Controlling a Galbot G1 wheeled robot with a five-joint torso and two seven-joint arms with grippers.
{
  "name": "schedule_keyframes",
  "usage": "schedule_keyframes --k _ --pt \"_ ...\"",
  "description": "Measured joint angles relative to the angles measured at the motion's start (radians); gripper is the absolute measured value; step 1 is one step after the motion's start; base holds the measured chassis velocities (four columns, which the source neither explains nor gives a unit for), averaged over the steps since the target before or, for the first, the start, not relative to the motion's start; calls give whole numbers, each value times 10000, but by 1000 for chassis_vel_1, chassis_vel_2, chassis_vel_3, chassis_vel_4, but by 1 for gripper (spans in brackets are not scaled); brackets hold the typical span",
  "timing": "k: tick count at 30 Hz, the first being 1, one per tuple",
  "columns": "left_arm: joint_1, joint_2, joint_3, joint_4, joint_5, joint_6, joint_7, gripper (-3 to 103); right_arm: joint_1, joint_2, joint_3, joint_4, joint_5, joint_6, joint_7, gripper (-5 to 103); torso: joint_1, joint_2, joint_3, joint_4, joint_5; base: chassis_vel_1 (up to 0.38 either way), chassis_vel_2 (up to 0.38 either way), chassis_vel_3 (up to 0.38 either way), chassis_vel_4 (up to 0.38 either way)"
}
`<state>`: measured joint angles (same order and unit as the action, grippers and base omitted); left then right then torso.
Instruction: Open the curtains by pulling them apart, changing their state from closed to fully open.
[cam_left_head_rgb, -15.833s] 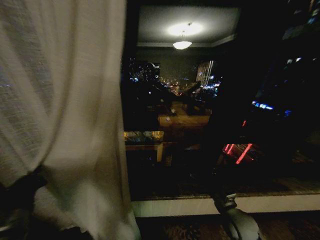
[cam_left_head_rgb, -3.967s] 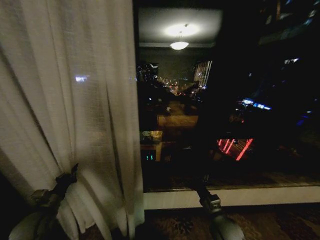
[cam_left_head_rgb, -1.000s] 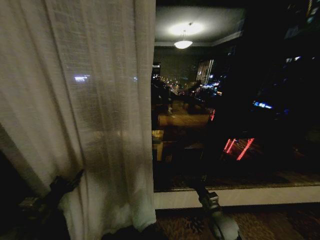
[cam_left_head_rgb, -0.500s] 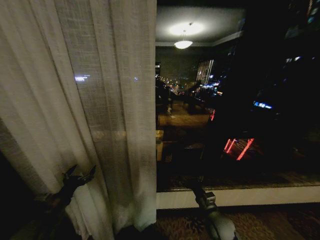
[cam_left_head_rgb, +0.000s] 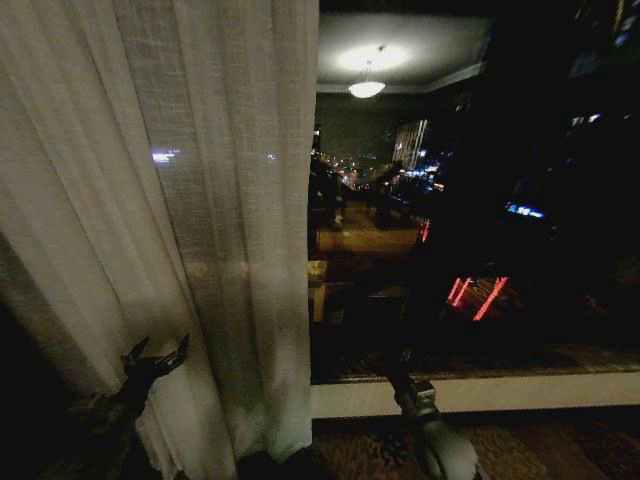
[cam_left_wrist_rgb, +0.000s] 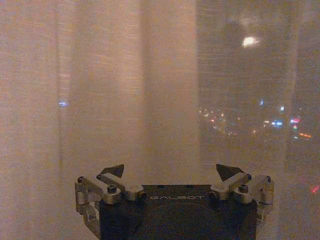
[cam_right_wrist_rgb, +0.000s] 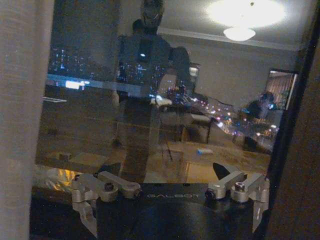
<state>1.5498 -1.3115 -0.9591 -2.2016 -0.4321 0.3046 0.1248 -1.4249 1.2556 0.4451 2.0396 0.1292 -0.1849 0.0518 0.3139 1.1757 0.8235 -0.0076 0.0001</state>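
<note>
Our left gripper (cam_left_head_rgb: 155, 356) hovers low against the sheer curtain panel (cam_left_head_rgb: 180, 200), fingers spread apart with nothing between them. In the left wrist view the two fingertips (cam_left_wrist_rgb: 116, 170) stand wide of each other and the pleated fabric hangs just ahead of them, apparently untouched. Our right gripper (cam_left_head_rgb: 403, 357) sits well off to the other side, in front of the dark window glass (cam_left_head_rgb: 450, 200), its fingers likewise spread and empty; beyond it the pane shows city lights and the room's reflected ceiling lamp (cam_left_head_rgb: 366, 88).

We judge the panel only partly drawn: its free edge hangs between our two grippers, nearer the right one. The risks from here lie in the cloth. If we close on a single loose pleat, it may slip out as we pull. If we close short of the fabric, we pinch air. A low grip may also drag only the hem sideways, leaving the upper cloth bunched instead of sliding.
</note>
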Motion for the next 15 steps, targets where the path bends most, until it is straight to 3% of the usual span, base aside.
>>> schedule_keyframes --k 4,15 --pt "-148 28 118 167 146 -2 13 100 78 -89 23 -105 0 6 0 100 0 0 0 -1 -1 -139 -126 145 123" --pt "-109 62 -60 221 178 -55 30 100 324 -166 -11 -405 10 51 -66 100 -1 0 0 -4 9 -248 -249 242 248"
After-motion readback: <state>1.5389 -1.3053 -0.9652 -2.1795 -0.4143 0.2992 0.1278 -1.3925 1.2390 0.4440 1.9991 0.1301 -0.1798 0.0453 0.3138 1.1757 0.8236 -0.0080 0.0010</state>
